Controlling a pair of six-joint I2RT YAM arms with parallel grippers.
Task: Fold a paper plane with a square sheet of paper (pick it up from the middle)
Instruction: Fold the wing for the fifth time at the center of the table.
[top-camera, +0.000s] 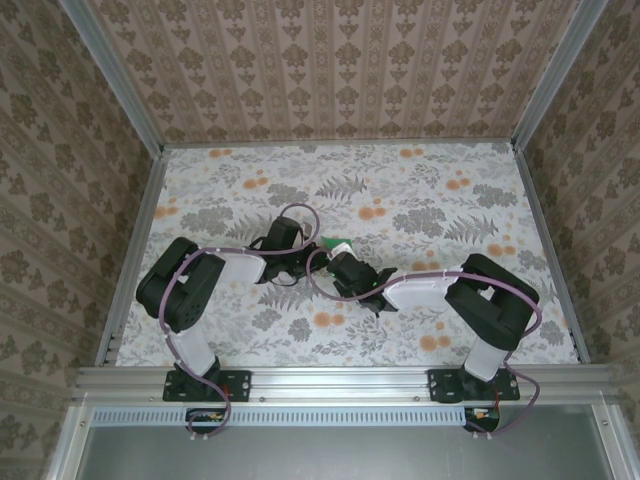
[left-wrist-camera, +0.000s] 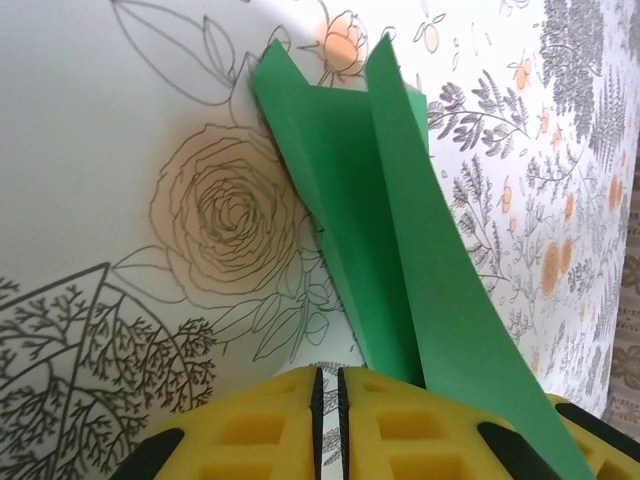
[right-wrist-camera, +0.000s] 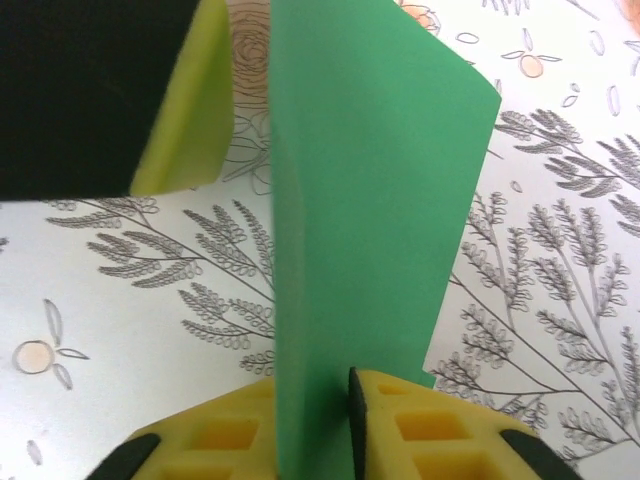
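The square sheet of paper (top-camera: 331, 243) is bright green and folded into a slim paper plane shape with two raised flaps (left-wrist-camera: 360, 200). It is at the table's middle, where both arms meet. My right gripper (right-wrist-camera: 312, 385) is shut on its lower edge, and the paper (right-wrist-camera: 370, 200) stands upright between the yellow fingers (right-wrist-camera: 440, 430). My left gripper (left-wrist-camera: 327, 385) is shut with only a thin slit between its pads and nothing in it. The paper runs past the outer side of its right finger (left-wrist-camera: 450, 430). From above, the left gripper (top-camera: 310, 251) and right gripper (top-camera: 339, 256) sit close together beside the paper.
The floral tablecloth (top-camera: 420, 200) covers the table. Patterned walls (top-camera: 330, 70) enclose it at the back and sides. A metal rail (top-camera: 340, 378) runs along the near edge by the arm bases. The left gripper's finger (right-wrist-camera: 190, 110) shows just left of the paper in the right wrist view.
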